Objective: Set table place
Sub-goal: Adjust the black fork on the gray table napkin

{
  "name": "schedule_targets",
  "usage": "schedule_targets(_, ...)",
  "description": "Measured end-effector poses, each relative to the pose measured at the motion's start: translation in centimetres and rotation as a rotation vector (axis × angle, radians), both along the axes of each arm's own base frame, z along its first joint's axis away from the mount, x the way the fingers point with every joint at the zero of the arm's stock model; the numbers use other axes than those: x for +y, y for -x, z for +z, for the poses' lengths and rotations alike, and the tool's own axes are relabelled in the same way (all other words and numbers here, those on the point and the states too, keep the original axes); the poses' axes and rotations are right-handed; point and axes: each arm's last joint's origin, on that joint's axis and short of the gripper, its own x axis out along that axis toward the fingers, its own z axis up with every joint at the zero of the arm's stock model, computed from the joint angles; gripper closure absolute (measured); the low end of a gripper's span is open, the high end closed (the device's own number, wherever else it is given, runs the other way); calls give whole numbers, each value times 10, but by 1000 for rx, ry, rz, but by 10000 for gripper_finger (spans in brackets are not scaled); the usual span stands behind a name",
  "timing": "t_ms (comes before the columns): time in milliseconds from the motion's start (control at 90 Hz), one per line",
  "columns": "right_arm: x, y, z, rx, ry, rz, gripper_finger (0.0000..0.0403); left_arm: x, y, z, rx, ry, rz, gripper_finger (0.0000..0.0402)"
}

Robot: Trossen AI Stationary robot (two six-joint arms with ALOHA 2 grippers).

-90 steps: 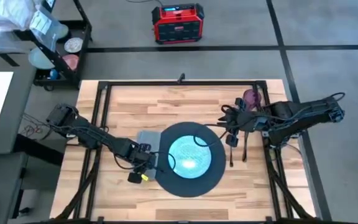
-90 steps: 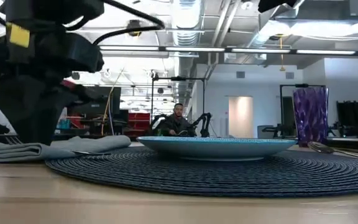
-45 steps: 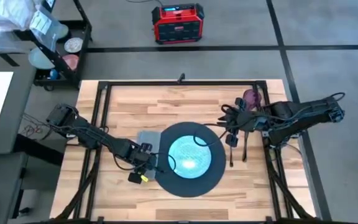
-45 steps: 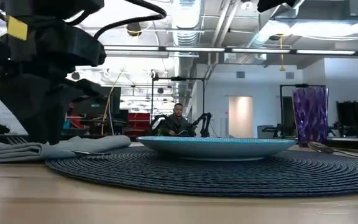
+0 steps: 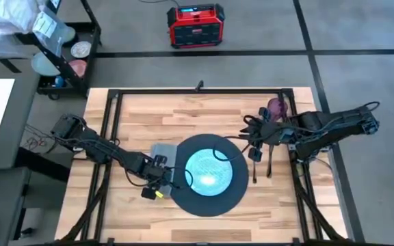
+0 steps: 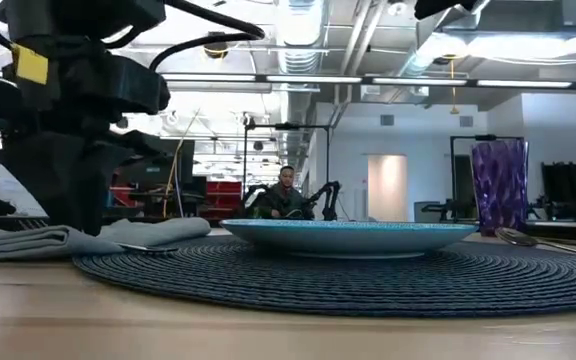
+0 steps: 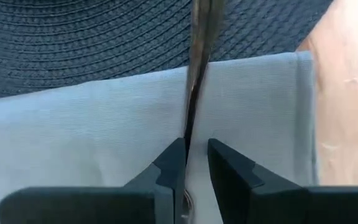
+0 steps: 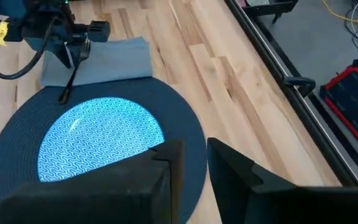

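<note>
Over napkin [image 7: 92,137]: L gripper [image 7: 194,163] w/ fork [image 7: 199,68]

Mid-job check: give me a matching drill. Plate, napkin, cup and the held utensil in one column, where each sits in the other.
1 teal plate
2 napkin
3 purple cup
4 metal utensil

a held by the left gripper
b on the mat
c on the table by the right arm
d under the left gripper, beside the mat

Pairs: 1-b, 2-d, 3-c, 4-a

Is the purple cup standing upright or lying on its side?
Upright. In the low view the purple cup stands vertically on the table, rim on top, behind the mat.
</note>
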Motion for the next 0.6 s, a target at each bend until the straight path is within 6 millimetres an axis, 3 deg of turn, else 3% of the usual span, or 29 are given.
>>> schedule_targets(600, 0, 0, 0, 1, 0, 0, 343, 1, 1, 2, -2, -41, -39, 348)
